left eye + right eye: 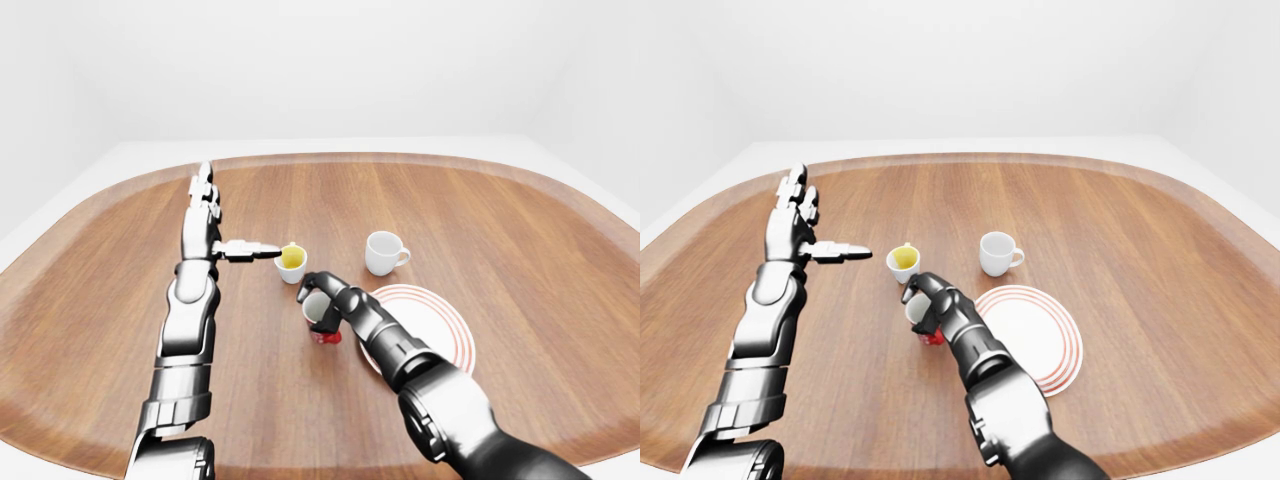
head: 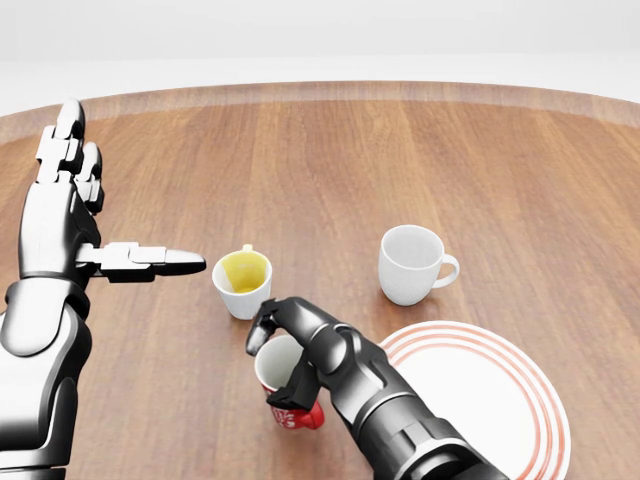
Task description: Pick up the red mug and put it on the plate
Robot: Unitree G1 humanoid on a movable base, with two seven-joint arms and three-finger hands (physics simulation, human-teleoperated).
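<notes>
red mug [image 2: 285, 385] — clasped by the right hand [image 2: 305, 360], fingers curled round its rim and body, just left of the plate [image 2: 480, 400] in the head view; left hand [image 2: 75, 225] is held spread open, apart.

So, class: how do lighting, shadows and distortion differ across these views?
Head view: flat, even light, hardly any shadow under the white mug; everything sharp. Left-eye and right-eye views: wide-angle, the wooden table edge runs straight; the right hand stays crisp.

Bright, even, shadowless light; sharp renders; soft sheen on the table [image 2: 420, 150]; the eye views keep its edges straight.
</notes>
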